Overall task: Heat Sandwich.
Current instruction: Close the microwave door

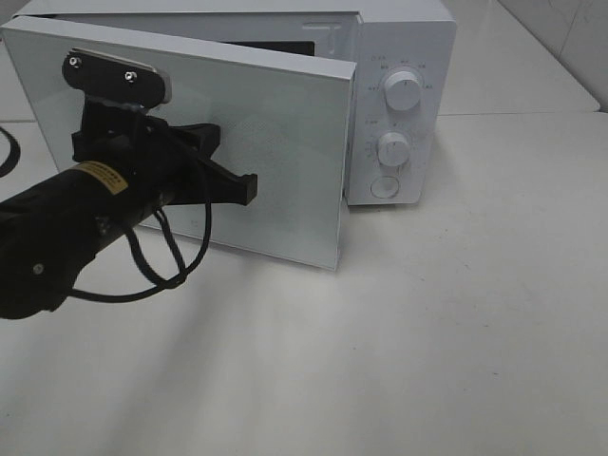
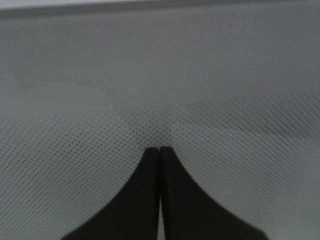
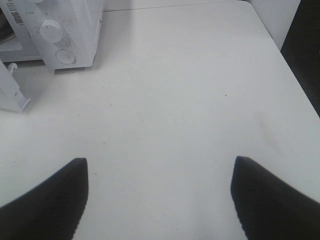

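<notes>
A white microwave (image 1: pixel 399 85) stands at the back of the table, its door (image 1: pixel 275 142) swung partly open toward the front. My left gripper (image 1: pixel 249 188) is shut, its tips pressed against the outer face of the door (image 2: pixel 160 75); the two black fingers (image 2: pixel 150 200) meet with nothing between them. My right gripper (image 3: pixel 159 172) hangs open over bare table, empty, well to the right of the microwave (image 3: pixel 60 30). The sandwich is hidden from every view.
The microwave's two dials (image 1: pixel 403 92) and round button (image 1: pixel 384 186) sit on its right panel. The white table (image 1: pixel 427 313) stretches in front and to the right. A black cable (image 1: pixel 161 266) loops below the left arm. The table's right edge (image 3: pixel 295 75) is near.
</notes>
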`<state>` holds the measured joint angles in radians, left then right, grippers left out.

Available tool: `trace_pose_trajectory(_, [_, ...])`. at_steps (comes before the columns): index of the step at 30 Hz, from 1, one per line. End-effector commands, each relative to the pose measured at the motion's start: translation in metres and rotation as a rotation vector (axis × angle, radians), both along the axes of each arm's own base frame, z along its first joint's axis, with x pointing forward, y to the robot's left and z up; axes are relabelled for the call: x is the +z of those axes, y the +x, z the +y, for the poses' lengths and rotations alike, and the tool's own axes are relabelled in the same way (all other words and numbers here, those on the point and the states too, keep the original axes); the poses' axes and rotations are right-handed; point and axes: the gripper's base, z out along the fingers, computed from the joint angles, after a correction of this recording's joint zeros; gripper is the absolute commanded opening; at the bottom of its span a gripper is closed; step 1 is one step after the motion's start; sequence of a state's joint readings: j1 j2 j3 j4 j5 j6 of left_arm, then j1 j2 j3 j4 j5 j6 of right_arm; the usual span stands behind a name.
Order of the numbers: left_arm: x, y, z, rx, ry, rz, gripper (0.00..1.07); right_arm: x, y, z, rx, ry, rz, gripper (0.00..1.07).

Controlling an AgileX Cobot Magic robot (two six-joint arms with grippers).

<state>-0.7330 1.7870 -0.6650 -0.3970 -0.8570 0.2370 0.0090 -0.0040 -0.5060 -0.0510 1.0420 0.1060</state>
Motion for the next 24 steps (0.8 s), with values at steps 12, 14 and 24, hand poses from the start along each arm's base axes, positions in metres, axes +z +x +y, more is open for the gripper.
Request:
trace_pose_trajectory(12, [0.0, 0.037, -0.03, 0.059, -0.059, -0.035, 0.0, -0.001, -0.004, 0.001, -0.003, 0.002, -0.029, 0.76])
trace_pose_trajectory(14, [0.0, 0.043, -0.034, 0.068, -0.057, -0.042, 0.0, -0.001, -0.004, 0.001, -0.003, 0.002, -0.029, 0.76])
trace_pose_trajectory(24, [0.002, 0.061, -0.044, 0.133, -0.067, -0.058, 0.0, -0.001, -0.004, 0.001, -0.003, 0.002, -0.029, 0.76])
